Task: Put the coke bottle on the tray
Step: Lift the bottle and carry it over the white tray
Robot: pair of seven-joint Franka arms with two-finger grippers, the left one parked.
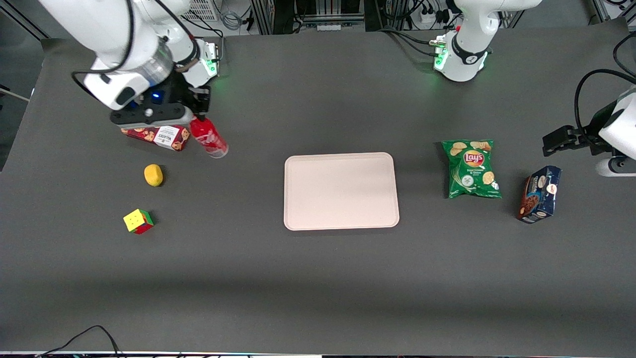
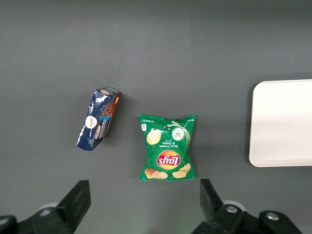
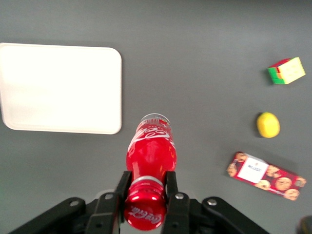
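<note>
The coke bottle [image 1: 209, 136] [image 3: 151, 151] is red with a white script logo and a clear base. It hangs tilted above the table, held just under its red cap by my gripper [image 1: 198, 113] [image 3: 146, 183], which is shut on its neck. The tray [image 1: 341, 191] [image 3: 58, 87] is pale pinkish-beige and lies flat in the middle of the table, bare, well off toward the parked arm's end from the bottle. The tray's edge [image 2: 282, 122] also shows in the left wrist view.
A red cookie box [image 1: 158, 136] [image 3: 265, 175] lies beside the bottle. A yellow lemon [image 1: 153, 175] [image 3: 268, 125] and a colour cube [image 1: 138, 221] [image 3: 286, 71] lie nearer the front camera. A green chips bag [image 1: 471, 168] and a dark blue box [image 1: 539, 194] lie toward the parked arm's end.
</note>
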